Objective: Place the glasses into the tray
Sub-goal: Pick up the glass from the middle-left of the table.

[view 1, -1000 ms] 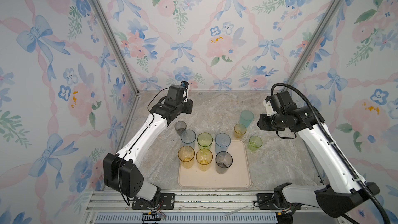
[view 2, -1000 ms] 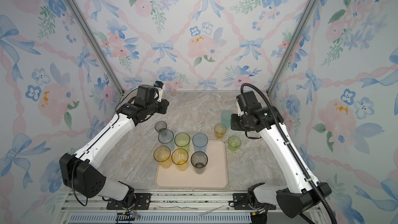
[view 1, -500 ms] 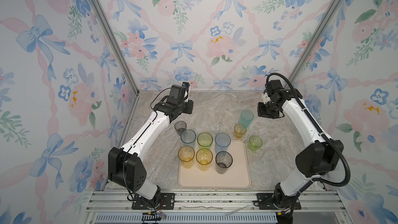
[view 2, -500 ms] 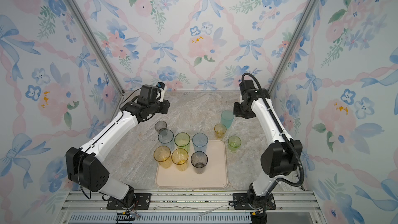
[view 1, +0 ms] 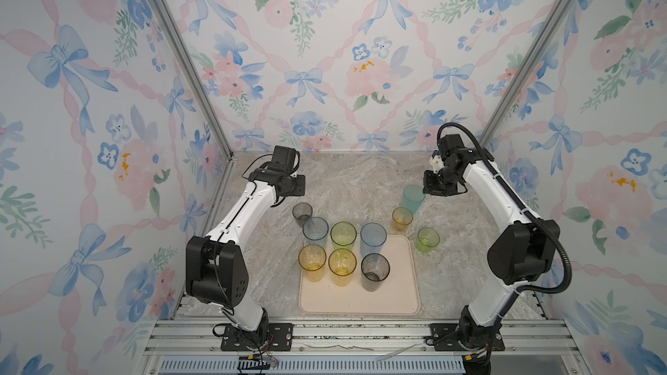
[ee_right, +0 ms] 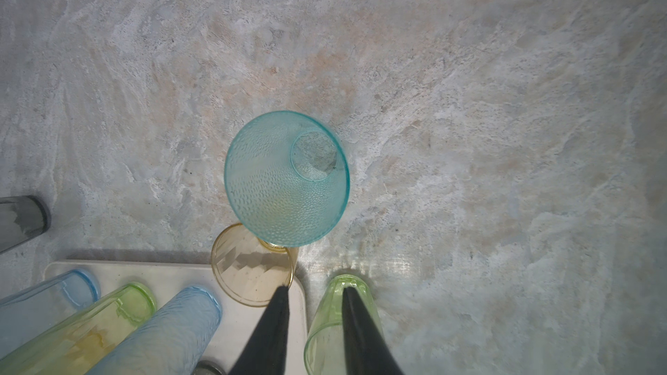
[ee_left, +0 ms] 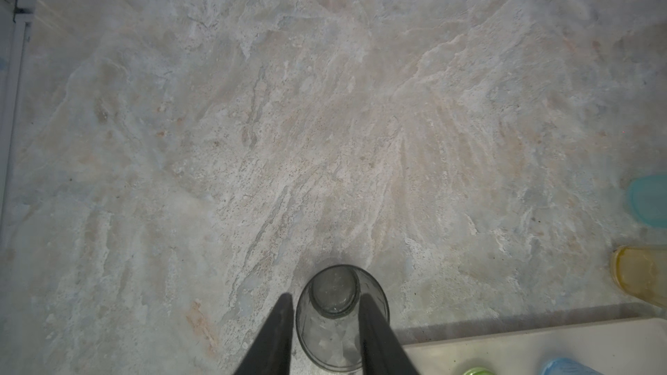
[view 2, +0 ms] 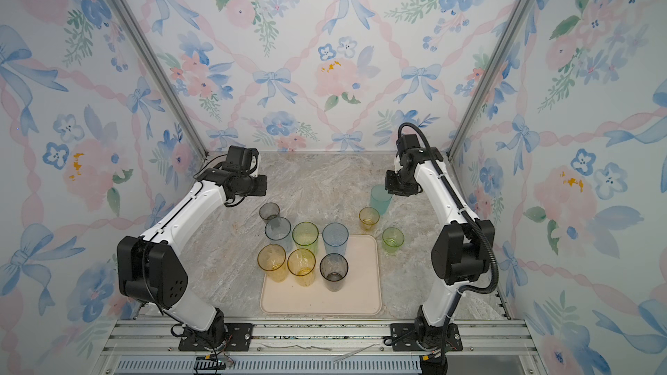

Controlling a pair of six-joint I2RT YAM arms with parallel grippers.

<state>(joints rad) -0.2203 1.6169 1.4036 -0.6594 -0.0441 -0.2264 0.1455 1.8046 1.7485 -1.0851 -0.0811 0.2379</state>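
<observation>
Two narrow, empty hands: I'd widen left hand [ee_left: 325,297] before straddling short grey glass [ee_left: 330,340] at 11 o'clock from tray [view 1: 361,305], right hand [ee_right: 314,288] likewise.

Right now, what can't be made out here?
- Left gripper: in both top views its own wrist hides the jaws; the wrist view can't show its height above the small grey glass.
- Right gripper: hidden likewise in top views; the bottom edge crops it in the wrist view.
- Teal tumbler, short amber glass: left wrist view, cut by the edge, blurred.
</observation>
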